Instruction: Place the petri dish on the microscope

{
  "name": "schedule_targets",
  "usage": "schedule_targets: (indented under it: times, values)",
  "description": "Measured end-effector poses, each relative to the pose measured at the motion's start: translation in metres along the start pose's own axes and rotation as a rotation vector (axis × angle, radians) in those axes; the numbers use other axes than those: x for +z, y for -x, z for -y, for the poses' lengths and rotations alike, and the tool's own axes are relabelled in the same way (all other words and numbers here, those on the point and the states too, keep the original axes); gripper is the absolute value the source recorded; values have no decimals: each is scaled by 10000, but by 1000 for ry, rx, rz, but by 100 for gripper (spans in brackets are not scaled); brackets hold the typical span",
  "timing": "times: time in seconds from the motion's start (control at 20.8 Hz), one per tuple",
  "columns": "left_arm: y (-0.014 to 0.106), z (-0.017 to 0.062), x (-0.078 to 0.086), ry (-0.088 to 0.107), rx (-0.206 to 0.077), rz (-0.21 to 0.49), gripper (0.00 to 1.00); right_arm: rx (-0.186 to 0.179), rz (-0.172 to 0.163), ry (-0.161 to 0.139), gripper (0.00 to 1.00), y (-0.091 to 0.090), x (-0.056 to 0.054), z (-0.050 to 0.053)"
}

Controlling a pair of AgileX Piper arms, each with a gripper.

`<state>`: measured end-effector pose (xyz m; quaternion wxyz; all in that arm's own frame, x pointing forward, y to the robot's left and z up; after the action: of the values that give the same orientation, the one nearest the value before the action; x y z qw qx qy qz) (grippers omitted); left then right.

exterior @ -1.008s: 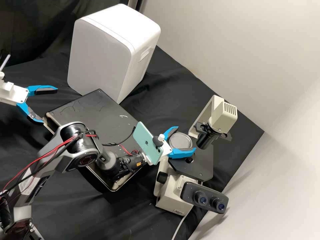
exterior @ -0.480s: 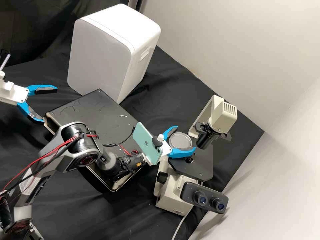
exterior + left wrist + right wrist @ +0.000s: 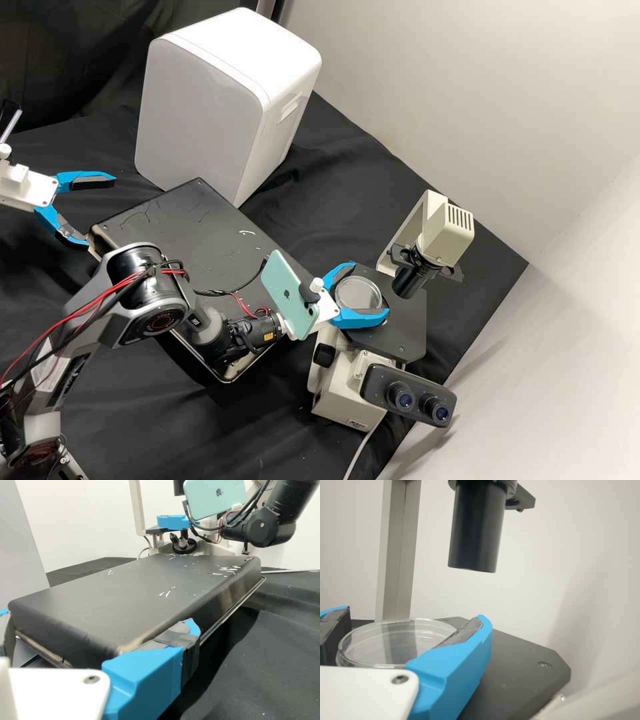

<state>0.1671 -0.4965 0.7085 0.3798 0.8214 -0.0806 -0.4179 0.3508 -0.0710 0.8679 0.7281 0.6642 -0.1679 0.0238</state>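
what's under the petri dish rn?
The black microscope stage lies below the petri dish, which the right gripper holds between its jaws. Whether the dish touches the stage cannot be seen: the jaws cover its base.

Right arm point(image 3: 143, 310): I am holding it low and stretched out nearly level, the wrist point(image 3: 257, 327) pointing forward and to the right. Right gripper point(image 3: 368, 291): I am gripping the petri dish point(image 3: 359, 295) by its rim, with one blue finger point(image 3: 455, 665) pressing on each side. Left gripper point(image 3: 97, 209): I am keeping it at the left edge of the high view, level, its two fingers point(image 3: 67, 230) spread wide apart.
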Motion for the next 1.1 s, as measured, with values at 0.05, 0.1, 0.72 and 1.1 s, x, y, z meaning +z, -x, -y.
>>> schedule_targets:
  times: [0.05,0.1,0.72,1.1]
  values:
    - [0,0,0,0,0,0,100,-1,3,0,0,19,3,-6]
    - [0,0,0,0,0,0,100,-1,3,0,0,32,0,-11]
    - [-2,-4,-6,7,4,-12,100,5,36,-27,100,92,60,-106]
    - [-3,-1,-7,7,3,-12,100,5,53,-33,100,93,76,-103]
